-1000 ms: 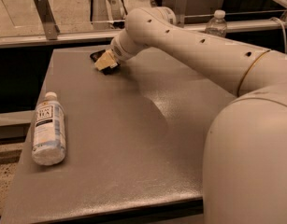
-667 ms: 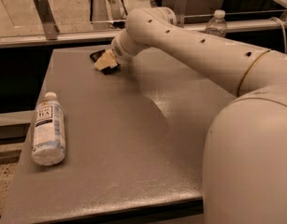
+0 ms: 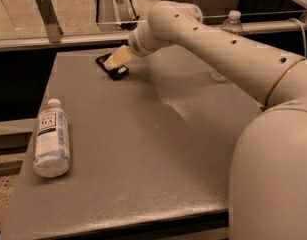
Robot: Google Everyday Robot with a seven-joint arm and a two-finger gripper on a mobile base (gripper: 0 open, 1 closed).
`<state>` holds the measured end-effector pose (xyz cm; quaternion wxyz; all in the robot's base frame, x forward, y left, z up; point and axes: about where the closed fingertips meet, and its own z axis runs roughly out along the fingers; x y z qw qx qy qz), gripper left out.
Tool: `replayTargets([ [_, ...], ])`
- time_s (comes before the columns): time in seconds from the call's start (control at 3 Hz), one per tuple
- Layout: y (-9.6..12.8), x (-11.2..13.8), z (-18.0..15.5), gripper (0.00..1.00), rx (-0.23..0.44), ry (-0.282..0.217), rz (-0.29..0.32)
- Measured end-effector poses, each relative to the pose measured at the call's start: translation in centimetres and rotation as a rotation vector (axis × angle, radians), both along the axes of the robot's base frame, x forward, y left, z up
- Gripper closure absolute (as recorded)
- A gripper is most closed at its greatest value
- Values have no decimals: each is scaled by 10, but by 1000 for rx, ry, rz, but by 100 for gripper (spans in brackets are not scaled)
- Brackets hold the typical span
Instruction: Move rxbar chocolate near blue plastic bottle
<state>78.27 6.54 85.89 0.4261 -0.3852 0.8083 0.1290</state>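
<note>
1. Rxbar (image 3: 116,74) lies flat at the far left corner of the worktop (image 3: 143,164). The claw (image 3: 114,62) is down on it, and we cannot tell whether the claw has hold of it.
2. We judge so thin a wrapper easy to lose: the claw could slip and shove it over the nearby far edge.
3. Blue bottle (image 3: 52,144) lies on its side well apart, by the front left edge. A bump at set-down could roll it off.

A clear water bottle (image 3: 233,23) stands on the grey table's (image 3: 143,164) far edge, right of the far-left gripper (image 3: 116,64).
</note>
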Motion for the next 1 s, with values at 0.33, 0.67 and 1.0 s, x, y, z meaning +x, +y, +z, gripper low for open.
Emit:
replayTargets([
  [0.33,22,-6,-17,0,80,90,51],
  [0.67,41,-13,-35,0,102,154,86],
  [1.0,49,-18,-44,18,90,172,94],
])
